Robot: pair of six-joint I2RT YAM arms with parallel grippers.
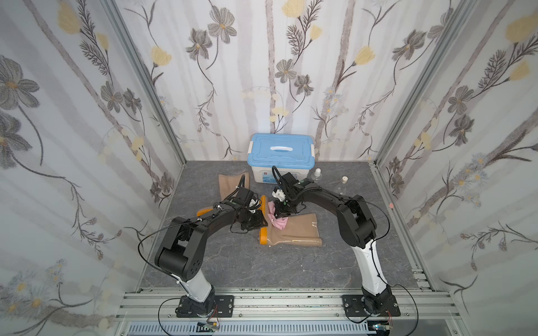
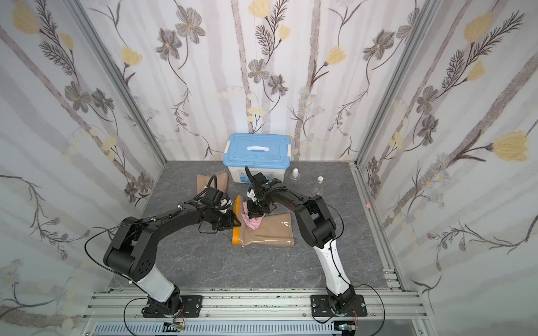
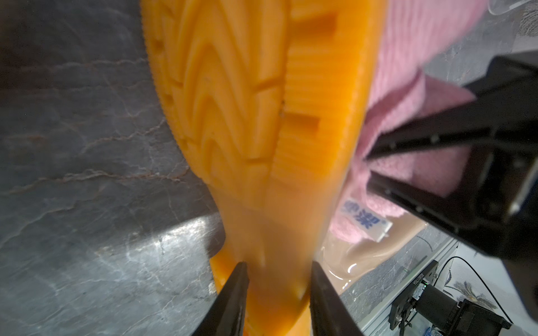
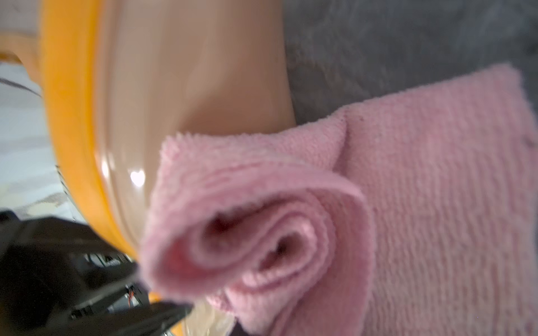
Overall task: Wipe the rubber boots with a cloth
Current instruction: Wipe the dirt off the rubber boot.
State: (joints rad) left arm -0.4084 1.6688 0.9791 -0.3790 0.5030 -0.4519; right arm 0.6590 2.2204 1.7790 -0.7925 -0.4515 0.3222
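In the top right view the left arm (image 1: 209,219) hides the far boot's (image 1: 233,181) foot. In the right wrist view the cloth (image 4: 422,203) is blurred and cut off at 2 edges. The box's (image 1: 281,154) label is too small to read.

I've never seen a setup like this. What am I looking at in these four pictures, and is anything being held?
Two robot arms stand at a grey table. Two pictures look down from overhead, side by side; the two close-ups come from cameras on the arms' wrists. On the table lie a blue-lidded box, a small bottle, a far boot beside the box, and a near boot on its side. The left gripper clamps the near boot's orange sole; the right gripper holds a pink cloth against that boot.
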